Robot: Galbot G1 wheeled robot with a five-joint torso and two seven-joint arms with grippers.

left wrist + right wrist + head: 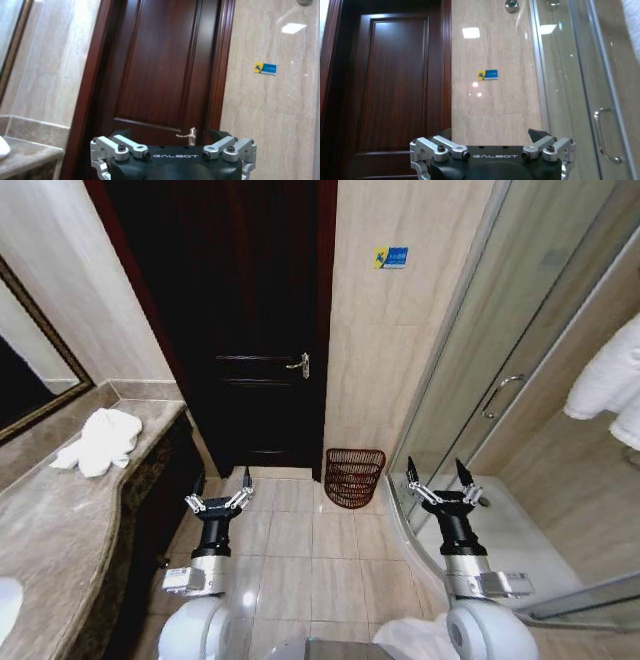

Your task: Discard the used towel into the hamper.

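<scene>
Head view: hamper [354, 476] against wall, open tiled floor [290, 560] before it (towel [101, 440] on counter edge).

A dark wooden door [250, 320] with a metal handle [300, 364] stands closed — beside it a tiled wall carries a small blue-yellow sticker [391, 257].

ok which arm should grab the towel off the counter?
Left, probably. The white towel lies on the marble counter on the robot's left, nearer the open left gripper. The right gripper, also open and empty, is over by the shower, across from the hamper.
</scene>
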